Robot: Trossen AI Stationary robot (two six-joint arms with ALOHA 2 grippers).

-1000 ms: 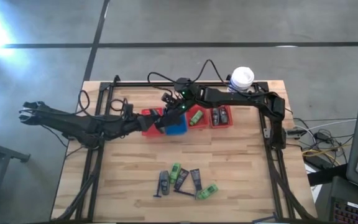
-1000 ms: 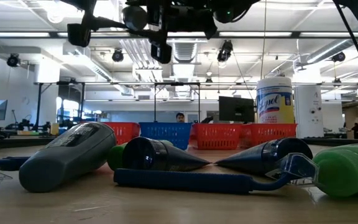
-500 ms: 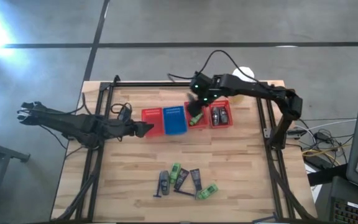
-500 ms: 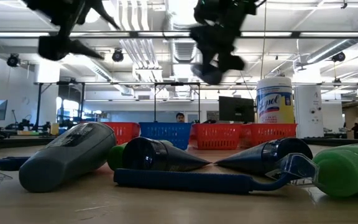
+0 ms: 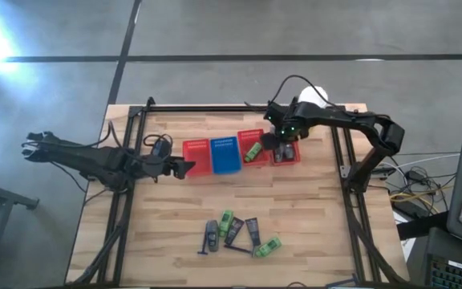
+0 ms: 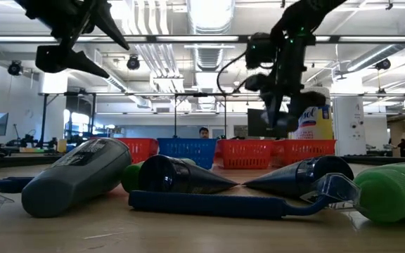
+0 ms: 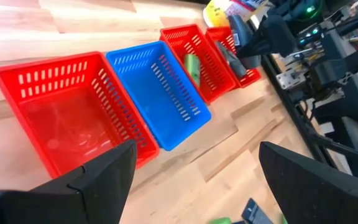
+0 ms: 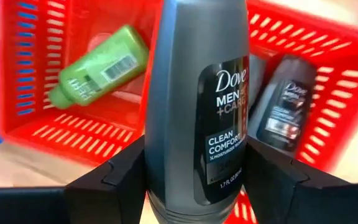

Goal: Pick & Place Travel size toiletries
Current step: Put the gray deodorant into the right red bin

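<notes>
Four mesh baskets stand in a row on the desk (image 5: 311, 209): an empty red basket (image 7: 67, 112), an empty blue basket (image 7: 157, 93), a red basket (image 8: 67, 118) holding a green bottle (image 8: 98, 71), and a last red basket (image 8: 328, 93) holding two grey bottles (image 8: 284, 109). The right gripper (image 5: 282, 141) hangs over that last basket, jaws clamped on a grey Dove bottle (image 8: 197, 106). The left gripper (image 5: 184, 168) waits beside the first basket, jaws wide. Seven toiletries (image 5: 239, 234) lie clustered near the desk's front.
</notes>
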